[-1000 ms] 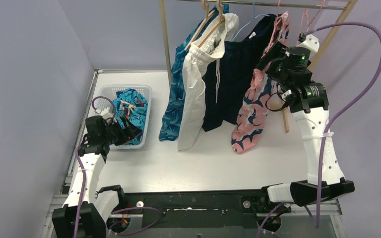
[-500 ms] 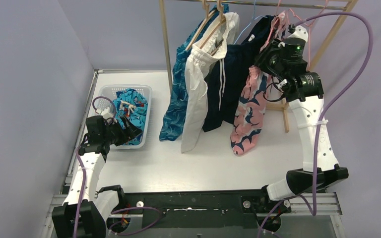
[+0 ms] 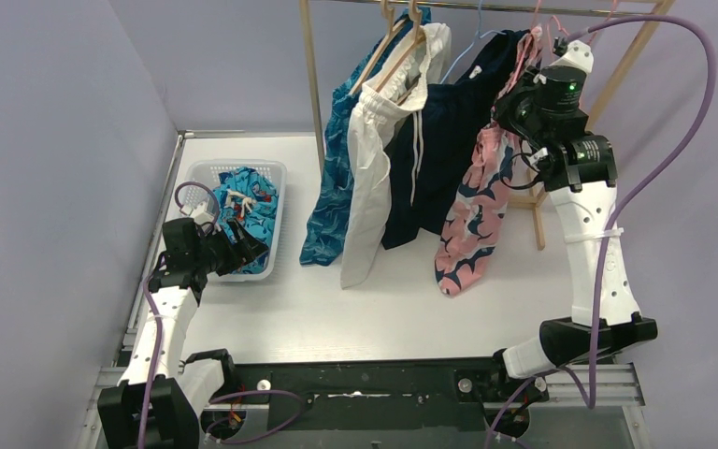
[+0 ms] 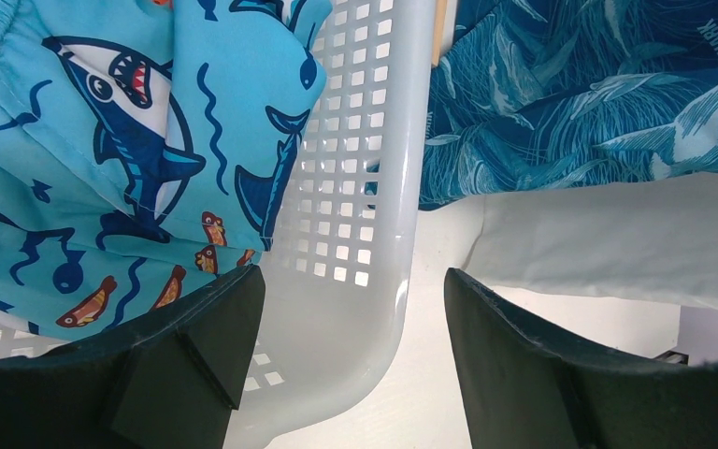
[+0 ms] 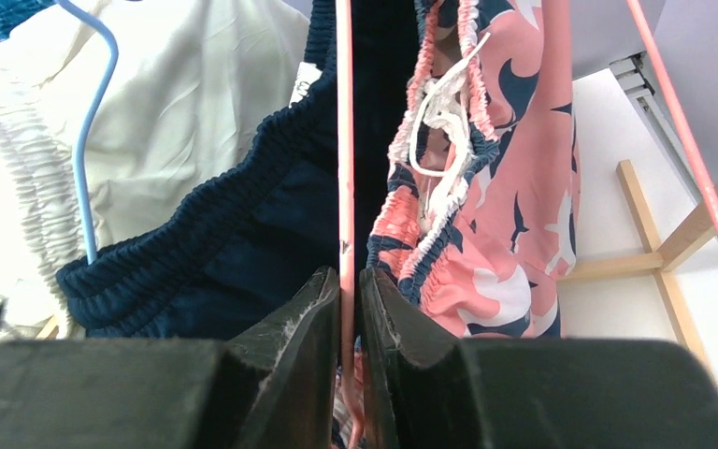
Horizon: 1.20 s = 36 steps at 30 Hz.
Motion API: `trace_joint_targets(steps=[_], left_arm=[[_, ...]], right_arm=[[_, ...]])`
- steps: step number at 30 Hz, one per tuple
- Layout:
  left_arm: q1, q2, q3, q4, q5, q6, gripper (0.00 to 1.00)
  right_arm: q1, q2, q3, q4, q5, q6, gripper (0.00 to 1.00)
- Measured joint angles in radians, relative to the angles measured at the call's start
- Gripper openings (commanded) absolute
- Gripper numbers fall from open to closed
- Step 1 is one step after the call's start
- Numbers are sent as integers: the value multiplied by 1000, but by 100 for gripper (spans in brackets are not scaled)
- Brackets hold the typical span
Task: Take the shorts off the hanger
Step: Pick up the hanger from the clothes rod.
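Top external view: a wooden rail frame (image 3: 310,84) stands along the far edge of the white worktop (image 3: 383,309). Four pairs hang from it, packed side by side: blue leaf-pattern shorts (image 3: 332,187), white drawstring shorts (image 3: 366,178), plain navy shorts (image 3: 439,159), and pink-and-navy floral shorts (image 3: 472,220) nearest the right edge. Bare worktop lies between them and the near edge. A lilac wall (image 3: 56,187) runs close along the left edge.

The right arm (image 3: 598,234) rises from the near right corner. Its jaws are clamped on a thin pink hanger (image 5: 344,140), crowded by the navy and floral waistbands. A light-blue wire hanger (image 5: 89,140) hangs just left.

At the left edge, a white perforated basket (image 3: 196,173) holds teal cartoon-print shorts (image 3: 252,210). The left jaws stand apart, with the basket rim between them.
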Motion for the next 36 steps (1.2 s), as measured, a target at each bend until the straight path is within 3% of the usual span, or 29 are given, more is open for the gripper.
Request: trace_joint_targets(steps=[2,10,23,36], left_arm=[[0,2,0,0,0,0,70],[0,4,0,0,0,0,70],[0,24,0,0,0,0,70],[0,27,0,0,0,0,70]], right_arm=[[-10,5,3,0,0,-3,16],[-20,22,5,19,-2,-18,0],[-90,-59,-119,141,-101,-24,0],[-95,-117,-143,225,-179,-47,0]])
